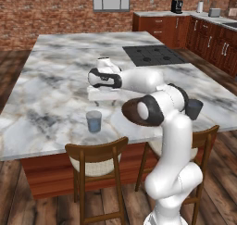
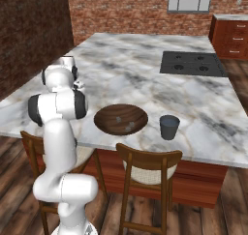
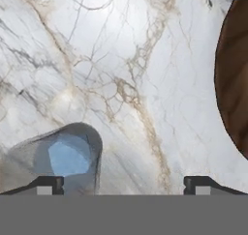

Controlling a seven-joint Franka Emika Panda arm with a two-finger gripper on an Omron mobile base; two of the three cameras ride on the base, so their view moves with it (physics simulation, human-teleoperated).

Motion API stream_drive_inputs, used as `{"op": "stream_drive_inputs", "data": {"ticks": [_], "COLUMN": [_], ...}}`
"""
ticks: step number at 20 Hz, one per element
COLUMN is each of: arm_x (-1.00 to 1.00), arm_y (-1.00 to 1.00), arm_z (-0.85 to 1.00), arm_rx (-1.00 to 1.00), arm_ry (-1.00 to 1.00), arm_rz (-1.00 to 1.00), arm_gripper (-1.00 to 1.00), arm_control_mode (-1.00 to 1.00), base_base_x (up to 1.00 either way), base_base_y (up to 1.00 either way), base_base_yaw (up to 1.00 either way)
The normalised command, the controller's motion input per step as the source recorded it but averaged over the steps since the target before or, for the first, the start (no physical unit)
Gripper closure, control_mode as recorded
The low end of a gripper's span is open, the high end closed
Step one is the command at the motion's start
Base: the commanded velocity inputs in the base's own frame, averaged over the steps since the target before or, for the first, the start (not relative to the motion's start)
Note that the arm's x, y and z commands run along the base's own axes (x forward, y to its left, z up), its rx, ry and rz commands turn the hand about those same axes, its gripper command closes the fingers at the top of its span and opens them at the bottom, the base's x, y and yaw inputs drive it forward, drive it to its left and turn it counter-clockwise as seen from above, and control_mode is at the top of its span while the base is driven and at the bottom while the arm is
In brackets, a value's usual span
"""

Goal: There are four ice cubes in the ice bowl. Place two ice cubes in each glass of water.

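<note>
Two ice cubes [image 2: 123, 123] lie in the wooden ice bowl [image 2: 120, 119] on the marble island [image 2: 145, 79]; darker glass [image 2: 169, 127] at its 3 o'clock, lighter glass [image 1: 94, 121] under the empty gripper [image 3: 124, 183], jaws spread wide

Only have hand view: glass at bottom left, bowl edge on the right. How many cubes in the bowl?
Observer: Right base view shows two pale cubes lying in the bowl.
Operator: Where's the second glass?
Observer: Right of the bowl in that view. It is a darker glass, standing apart from the bowl near the front edge of the counter.
Operator: And the glass I can see, is it standing OK?
Observer: Left base view shows the lighter glass upright near the front edge, just above a chair.
</note>
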Motion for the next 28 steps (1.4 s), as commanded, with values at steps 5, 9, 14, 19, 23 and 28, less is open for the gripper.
{"op": "stream_drive_inputs", "data": {"ticks": [5, 9, 14, 19, 23, 28], "arm_x": [-0.66, -0.68, -0.63, -0.33, -0.04, 0.27], "arm_y": [-1.0, -1.0, -1.0, -0.85, -0.67, -0.32], "arm_z": [0.0, 0.04, 0.13, 0.41, 0.44, 0.09], "arm_rx": [0.0, 0.0, 0.0, -0.01, 0.0, 0.11], "arm_ry": [-0.03, 0.0, -0.07, -0.01, 0.0, -0.01], "arm_rz": [0.0, 0.05, 0.19, 0.35, 0.43, 0.35], "arm_gripper": [-1.0, -1.0, -1.0, -1.0, -1.0, -1.0], "arm_control_mode": [-1.0, -1.0, -1.0, -1.0, -1.0, -1.0], "base_base_x": [0.0, 0.0, 0.0, 0.0, 0.0, 0.0], "base_base_y": [0.0, 0.0, 0.0, 0.0, 0.0, 0.0], "base_base_yaw": [0.0, 0.0, 0.0, 0.0, 0.0, 0.0]}}
